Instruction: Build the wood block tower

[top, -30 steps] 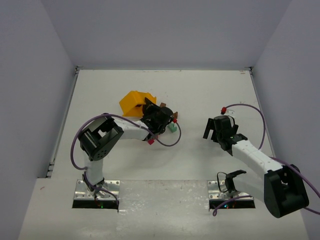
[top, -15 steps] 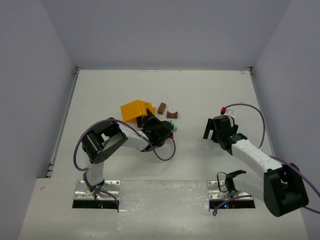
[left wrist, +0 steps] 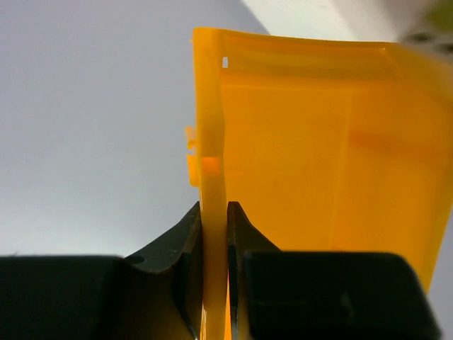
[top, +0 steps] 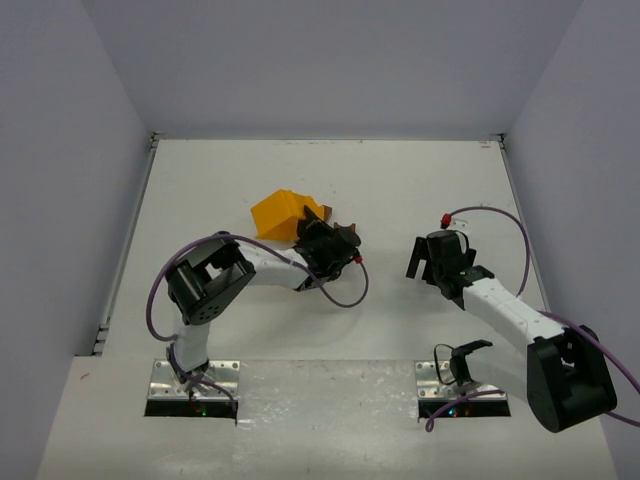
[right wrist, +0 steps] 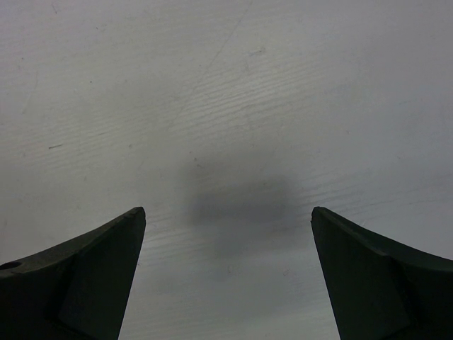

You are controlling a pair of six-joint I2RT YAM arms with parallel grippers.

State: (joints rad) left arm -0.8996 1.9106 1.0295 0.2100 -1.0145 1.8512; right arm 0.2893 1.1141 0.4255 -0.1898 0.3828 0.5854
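Note:
My left gripper (top: 318, 240) is shut on the side wall of the yellow-orange tray (top: 280, 213), held tilted off the table. In the left wrist view the jaws (left wrist: 212, 207) pinch the tray's thin wall (left wrist: 318, 142), and no blocks show inside. Two small brown blocks (top: 325, 212) (top: 347, 229) peek out just behind the left wrist. The other blocks are hidden under the left arm or out of view. My right gripper (top: 424, 264) is open and empty over bare table at the right, as the right wrist view (right wrist: 226, 219) shows.
White table with grey walls on three sides. Purple cables loop from each arm, each with a small red connector (top: 357, 258) (top: 443, 218). The arm bases stand at the near edge.
My left gripper has swung with the tray, first toward me, then right and away, and now covers the teal block seen before. The right arm has not moved.

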